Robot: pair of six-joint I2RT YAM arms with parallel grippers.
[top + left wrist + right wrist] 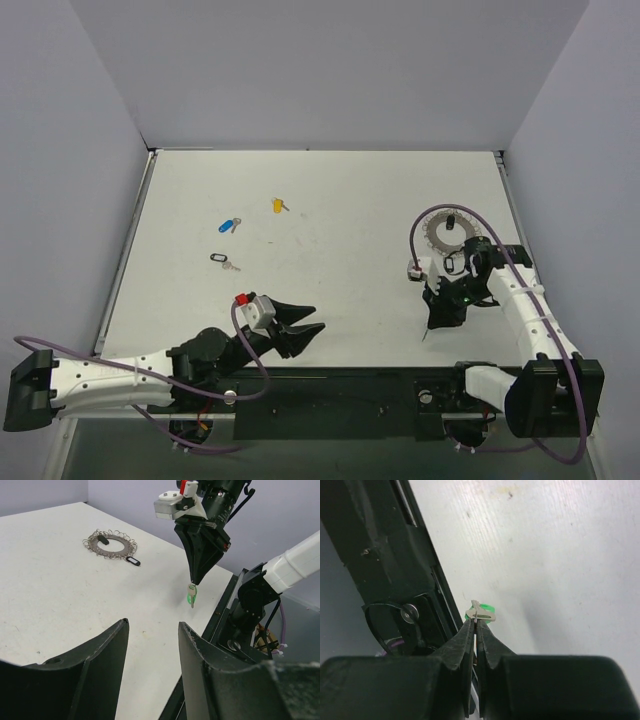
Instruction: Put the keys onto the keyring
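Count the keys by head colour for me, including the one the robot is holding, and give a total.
Green key: 1, pinched in the right hand
Blue key: 1
Yellow key: 1
Black: 3, the left black key, the ring-top black key over the keyring, the outer black key beside it
Total: 6 keys

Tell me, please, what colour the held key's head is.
Green; the key shows best in left wrist view.
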